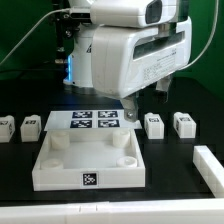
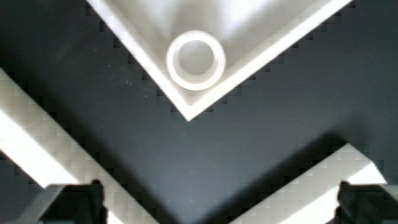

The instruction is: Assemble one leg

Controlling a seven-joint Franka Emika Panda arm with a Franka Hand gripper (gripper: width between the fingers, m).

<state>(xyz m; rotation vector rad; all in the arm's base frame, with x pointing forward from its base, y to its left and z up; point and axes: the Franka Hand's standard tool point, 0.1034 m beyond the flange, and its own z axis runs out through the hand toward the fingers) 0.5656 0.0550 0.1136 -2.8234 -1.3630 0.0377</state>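
Note:
Four small white legs with tags stand on the black table. Two are at the exterior view's left (image 1: 30, 126), (image 1: 5, 127) and two at its right (image 1: 154, 124), (image 1: 184, 123). My gripper (image 1: 130, 115) hangs well above the table, out by the near right corner of the white tray-like piece (image 1: 60, 165). In the wrist view the gripper (image 2: 217, 205) is open and empty, with dark fingertips (image 2: 71, 205) far apart. A corner of the tray piece with its round socket (image 2: 194, 57) lies ahead of it. No leg shows in the wrist view.
The marker board (image 1: 62, 121) lies behind the tray piece. A white bar-like part (image 1: 210, 166) sits at the front right. The arm's large white body (image 1: 130, 50) fills the upper middle of the exterior view. White slanted bands (image 2: 36, 130) cross the wrist view's sides.

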